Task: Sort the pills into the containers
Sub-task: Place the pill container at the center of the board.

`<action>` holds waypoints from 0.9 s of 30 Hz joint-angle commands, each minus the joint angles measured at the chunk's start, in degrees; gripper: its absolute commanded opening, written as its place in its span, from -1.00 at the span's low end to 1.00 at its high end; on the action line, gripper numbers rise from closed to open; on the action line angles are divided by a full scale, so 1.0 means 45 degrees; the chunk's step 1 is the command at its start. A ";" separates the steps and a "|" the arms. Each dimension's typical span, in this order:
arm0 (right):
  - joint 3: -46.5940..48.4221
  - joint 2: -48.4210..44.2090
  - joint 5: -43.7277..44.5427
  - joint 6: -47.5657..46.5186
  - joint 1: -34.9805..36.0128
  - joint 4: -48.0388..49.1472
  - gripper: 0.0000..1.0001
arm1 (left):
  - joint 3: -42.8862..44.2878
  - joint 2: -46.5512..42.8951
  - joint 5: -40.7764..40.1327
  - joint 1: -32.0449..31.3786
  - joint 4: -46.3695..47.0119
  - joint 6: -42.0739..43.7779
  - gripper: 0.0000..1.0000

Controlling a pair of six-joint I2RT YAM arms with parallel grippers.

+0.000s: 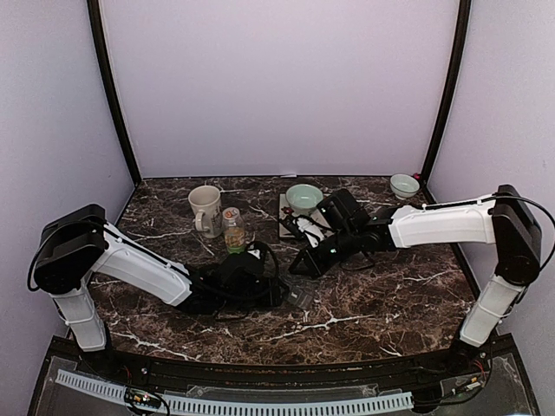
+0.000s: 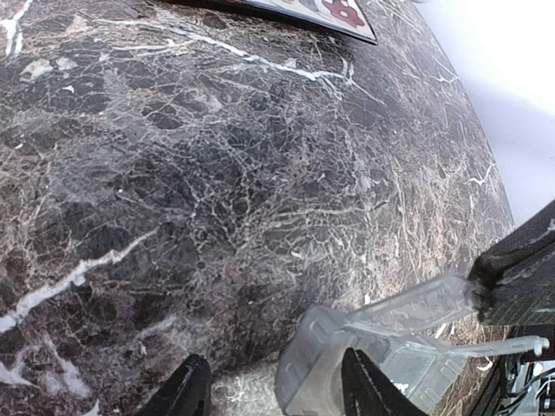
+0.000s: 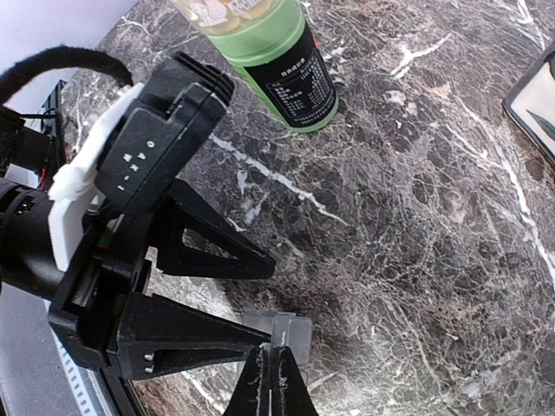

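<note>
The containers (image 1: 301,299) are one translucent grey strip lying on the marble at centre. My left gripper (image 1: 283,295) reaches it from the left and stands open. In the left wrist view (image 2: 277,390) its right finger (image 2: 368,390) lies over the strip (image 2: 316,368), with the strip's end partly between the fingers. One lid (image 2: 416,303) is lifted towards my right gripper's fingers (image 2: 512,273). In the right wrist view my right gripper (image 3: 270,368) is shut on that lid's edge, at the strip (image 3: 290,329). I can make out no single pills.
A green bottle (image 1: 236,240) (image 3: 286,65) stands behind the left gripper, with a cream mug (image 1: 205,208) beyond. A pale green bowl (image 1: 303,198) sits on a pale tray (image 1: 286,227). A small bowl (image 1: 404,185) is at the back right.
</note>
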 commanded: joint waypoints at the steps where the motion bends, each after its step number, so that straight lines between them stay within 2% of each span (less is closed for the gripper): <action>1: -0.0139 0.0130 -0.1024 0.0147 -0.0256 0.0884 -0.96 | 0.0040 -0.0196 -0.0460 -0.0058 -0.0124 -0.0232 0.10; 13: 0.0073 0.1247 -0.2446 0.0449 -0.0798 0.1769 -0.96 | 0.0119 -0.0433 -0.1245 -0.0077 -0.1011 -0.0453 0.10; 27: 0.0266 0.1946 -0.2559 0.0654 -0.0887 0.2237 -0.95 | -0.0179 -0.0709 -0.1303 -0.0077 -0.1124 -0.0344 0.09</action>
